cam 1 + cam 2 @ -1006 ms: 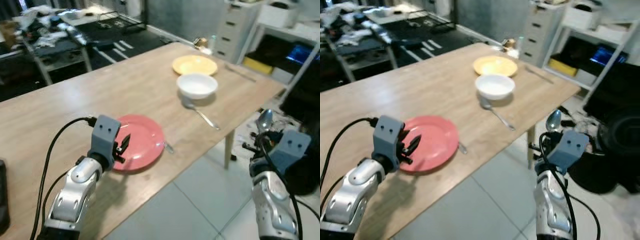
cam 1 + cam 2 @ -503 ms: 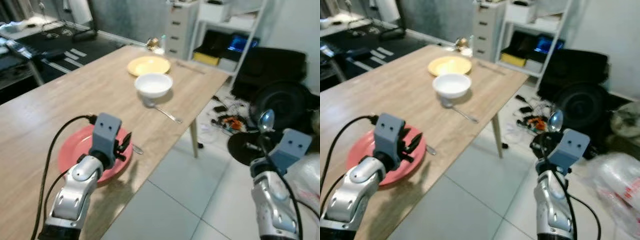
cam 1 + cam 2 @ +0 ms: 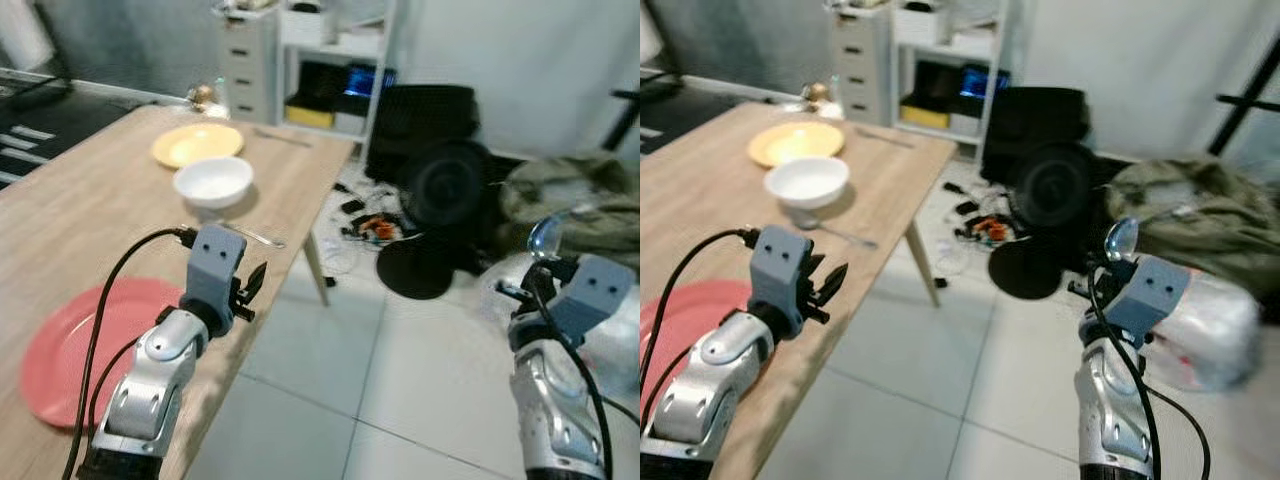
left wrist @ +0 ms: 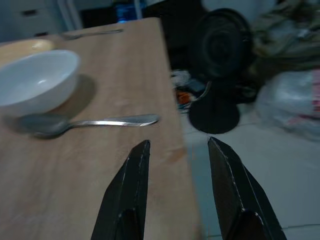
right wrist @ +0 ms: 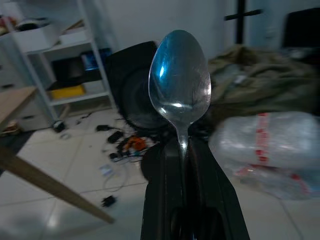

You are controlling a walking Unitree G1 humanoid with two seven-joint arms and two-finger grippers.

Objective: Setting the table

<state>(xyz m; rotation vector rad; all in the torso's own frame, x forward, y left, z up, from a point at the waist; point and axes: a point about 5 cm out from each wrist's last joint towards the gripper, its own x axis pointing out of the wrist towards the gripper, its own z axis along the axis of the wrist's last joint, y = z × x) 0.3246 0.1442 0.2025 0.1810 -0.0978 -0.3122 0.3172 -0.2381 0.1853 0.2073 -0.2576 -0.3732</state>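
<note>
The right gripper [image 5: 182,150] pinches a shiny spoon [image 5: 179,85], bowl end up, out over the floor and away from the wooden table [image 3: 100,220]. The left gripper [image 4: 180,160] hangs over the table edge near another spoon [image 4: 90,123] and a white bowl [image 3: 212,181], its fingers apart and holding nothing.

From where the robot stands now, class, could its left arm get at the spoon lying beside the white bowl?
Probably yes: the open left gripper points along the bare table toward the spoon by the white bowl, with nothing between.
</note>
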